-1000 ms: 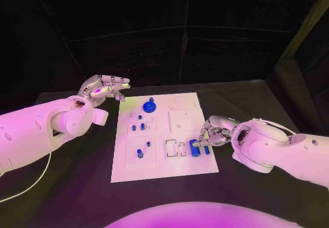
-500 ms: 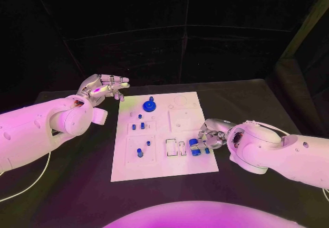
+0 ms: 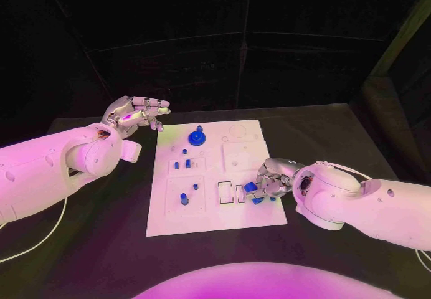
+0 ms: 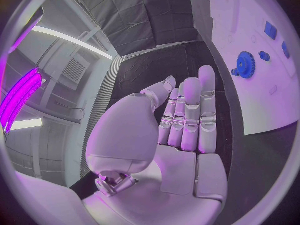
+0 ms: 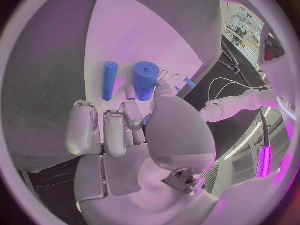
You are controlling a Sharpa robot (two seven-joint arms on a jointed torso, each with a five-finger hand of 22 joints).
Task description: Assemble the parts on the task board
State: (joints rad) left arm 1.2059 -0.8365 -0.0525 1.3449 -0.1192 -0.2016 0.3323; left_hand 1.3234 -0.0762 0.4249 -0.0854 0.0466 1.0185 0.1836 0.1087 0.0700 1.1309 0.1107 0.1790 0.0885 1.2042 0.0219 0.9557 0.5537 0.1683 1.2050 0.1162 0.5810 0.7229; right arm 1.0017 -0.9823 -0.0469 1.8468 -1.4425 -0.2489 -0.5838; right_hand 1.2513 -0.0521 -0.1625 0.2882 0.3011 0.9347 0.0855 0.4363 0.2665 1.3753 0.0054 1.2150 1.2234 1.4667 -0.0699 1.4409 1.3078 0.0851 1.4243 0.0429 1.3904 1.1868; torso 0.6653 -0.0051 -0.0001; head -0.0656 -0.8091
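The white task board (image 3: 215,215) lies in the middle of the black table. My right hand (image 3: 272,176) is at the board's right edge with its fingers curled. Thumb and a finger sit on either side of the near end of a thick blue cylinder (image 5: 145,79), which lies on the board (image 5: 144,30). A thin blue cylinder (image 5: 109,80) lies beside it, untouched. My left hand (image 3: 136,115) hovers off the board's far left corner, fingers straight and holding nothing (image 4: 181,125). A blue gear (image 3: 197,138) stands at the board's far end.
Small blue parts (image 3: 182,165) stand in the board's left column, one more (image 3: 183,199) nearer me. Two rectangular slots (image 3: 229,192) lie just left of the right hand. The gear (image 4: 245,65) also shows past the left hand. Black table surrounds the board.
My right hand has slid left from the board's right edge onto the two blue cylinders. The left hand has stayed put.
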